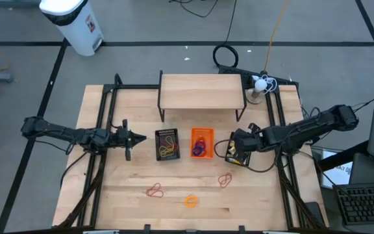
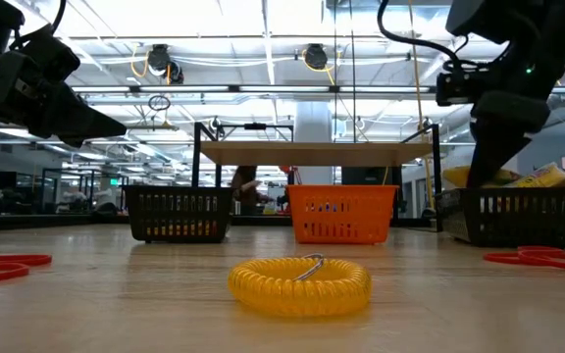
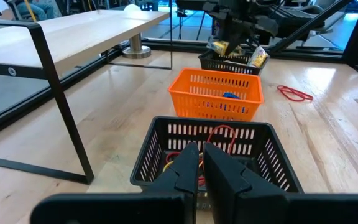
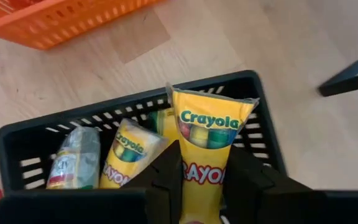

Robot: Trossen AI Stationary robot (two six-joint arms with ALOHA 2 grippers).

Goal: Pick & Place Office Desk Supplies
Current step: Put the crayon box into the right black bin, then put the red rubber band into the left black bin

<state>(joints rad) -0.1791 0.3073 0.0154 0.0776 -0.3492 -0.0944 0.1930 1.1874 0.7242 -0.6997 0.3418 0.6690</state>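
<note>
While the right gripper [image 4: 201,186] hung over the black mesh tray [image 4: 17,134] at the lower middle of its wrist view, its two fingers pinched a yellow crayon pack [image 4: 209,140] between them. In the high view this tray [image 1: 238,153] sat right of centre, just beside the orange tray [image 1: 201,143]. To do this step well, I think the gripper should keep the pack right above the tray, lower it gently, and spread its fingers only when the pack is inside the walls. Then it would not knock the packs already lying there.

The pack was tall, thin and bright yellow, with a green oval label and colour sticks drawn on it. A second yellow pack [image 4: 126,155] and a silvery one [image 4: 73,158] lay in the tray to its left.

The left gripper [image 1: 135,137] waited at the left middle of the high view, beside the other black tray [image 1: 167,145], with its fingers pressed together and holding nothing. Red rubber bands [image 1: 155,190] and a yellow coil [image 1: 191,201] lay on the table near the bottom.
</note>
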